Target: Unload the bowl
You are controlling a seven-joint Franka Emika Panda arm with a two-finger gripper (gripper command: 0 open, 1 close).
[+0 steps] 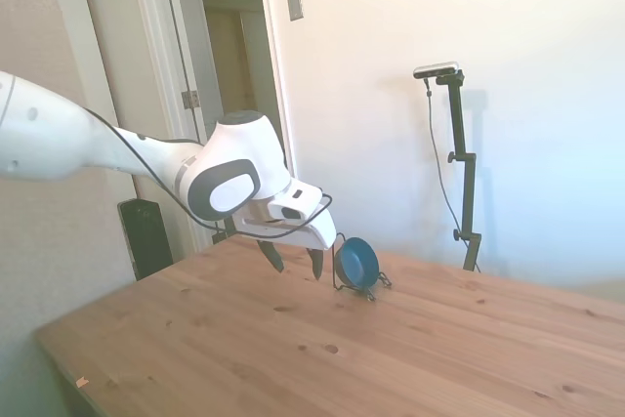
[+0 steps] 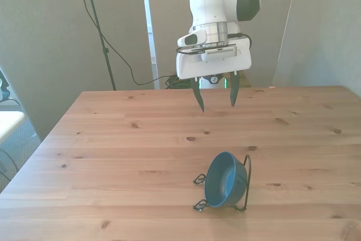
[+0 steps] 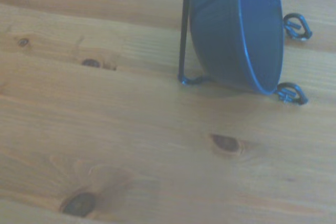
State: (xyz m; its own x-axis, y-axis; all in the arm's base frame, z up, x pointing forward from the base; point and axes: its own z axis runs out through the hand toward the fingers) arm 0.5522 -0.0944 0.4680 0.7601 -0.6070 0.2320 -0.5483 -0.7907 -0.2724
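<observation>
The small dark-blue bowl (image 2: 224,179) stands on its edge in a thin black wire rack (image 2: 246,180) near the table's front edge in the front view, leaning against the rack's upright hoop. In the side view the bowl (image 1: 356,263) sits just right of my gripper (image 1: 292,260). My gripper (image 2: 215,99) hangs open above the table's middle, well behind the bowl, with nothing between its fingers. The wrist view shows the bowl (image 3: 236,30) from its outer side, with the rack's hoop (image 3: 184,30) against it.
The wooden table (image 2: 113,139) spreads wide around the rack. A doorway (image 1: 239,95) and a white wall lie behind the table in the side view. A black cable (image 2: 121,60) hangs behind the table's far edge.
</observation>
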